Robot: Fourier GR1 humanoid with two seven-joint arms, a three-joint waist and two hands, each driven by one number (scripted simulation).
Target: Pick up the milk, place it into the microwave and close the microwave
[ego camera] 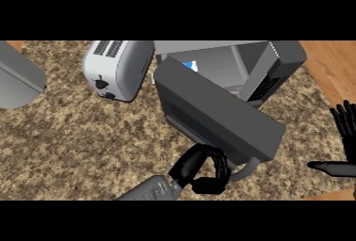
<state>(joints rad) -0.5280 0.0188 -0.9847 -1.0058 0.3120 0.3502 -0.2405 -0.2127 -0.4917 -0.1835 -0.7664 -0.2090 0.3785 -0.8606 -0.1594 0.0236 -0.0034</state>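
Microwave (230, 61) at tabletop (83, 141) far edge, milk (189, 66) lodged inside; door (215, 117) half-swung, its handle (243, 172) met by curled left hand (201, 172), to be pushed steadily until latched; right hand (344, 141) rested open at right edge.

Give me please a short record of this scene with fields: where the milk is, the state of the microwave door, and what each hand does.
milk: blue and white carton, partly visible inside the microwave
microwave door: door partly open, swung across the opening
left hand: left hand curled at the door handle
right hand: right hand open, resting at the right edge
nearby: toaster left of the microwave
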